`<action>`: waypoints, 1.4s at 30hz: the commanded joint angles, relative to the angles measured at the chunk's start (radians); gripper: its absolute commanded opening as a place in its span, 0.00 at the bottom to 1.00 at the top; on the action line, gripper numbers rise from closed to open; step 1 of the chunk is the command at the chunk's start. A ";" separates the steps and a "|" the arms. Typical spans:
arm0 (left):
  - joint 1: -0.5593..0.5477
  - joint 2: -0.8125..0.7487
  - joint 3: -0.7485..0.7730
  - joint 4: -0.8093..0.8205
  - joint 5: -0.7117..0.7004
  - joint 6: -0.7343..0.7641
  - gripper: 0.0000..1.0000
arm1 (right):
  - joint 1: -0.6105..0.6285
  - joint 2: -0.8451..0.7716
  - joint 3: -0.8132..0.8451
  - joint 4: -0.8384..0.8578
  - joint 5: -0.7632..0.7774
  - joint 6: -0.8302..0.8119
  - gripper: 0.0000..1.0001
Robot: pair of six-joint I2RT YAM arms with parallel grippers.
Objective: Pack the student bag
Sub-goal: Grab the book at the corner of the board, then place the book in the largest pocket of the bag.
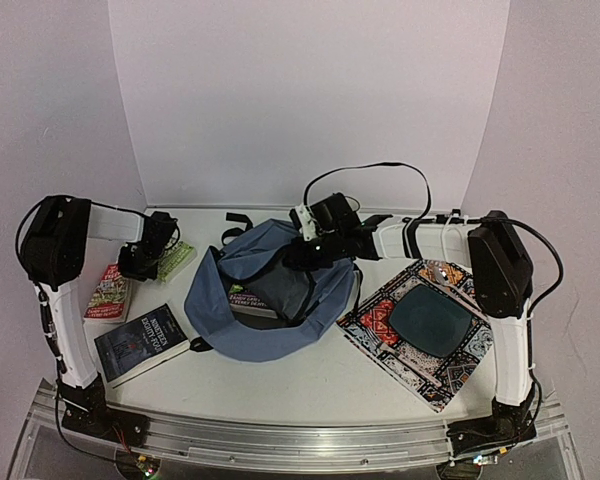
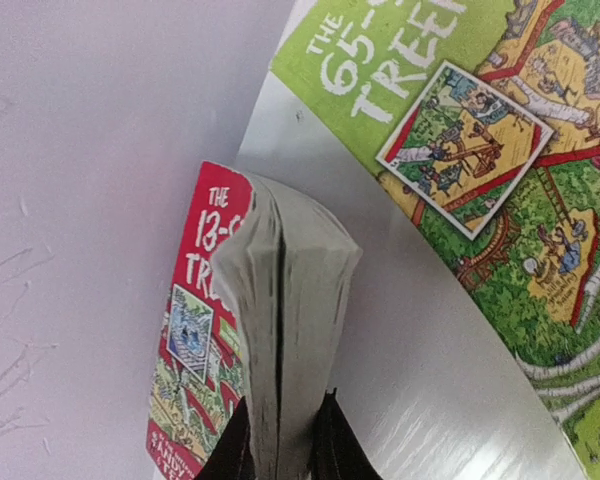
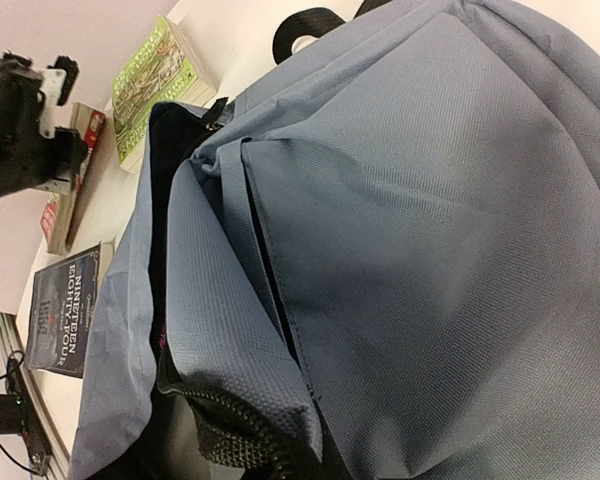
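Note:
The slate-blue student bag (image 1: 270, 300) lies mid-table with its mouth open towards the left, and a book (image 1: 252, 297) shows inside it. My right gripper (image 1: 302, 252) is at the bag's upper rim. The bag's fabric and zipper edge (image 3: 250, 430) bunch right at its jaws, which are hidden. My left gripper (image 2: 280, 455) is shut on the page edge of the red Treehouse book (image 2: 195, 300), which also shows in the top view (image 1: 107, 292). A green Treehouse book (image 1: 177, 260) lies beside it (image 2: 460, 130).
A dark "Nineteen Eighty-Four" book (image 1: 140, 343) lies front left, near the left arm's base. A patterned cloth mat (image 1: 380, 330) with a dark teal pad (image 1: 430, 320) on it lies right of the bag. White walls close in the back and sides.

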 commanded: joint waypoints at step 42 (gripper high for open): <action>-0.807 -0.125 0.385 -0.356 0.054 -0.281 0.00 | 0.067 -0.172 0.144 0.109 0.038 -0.139 0.00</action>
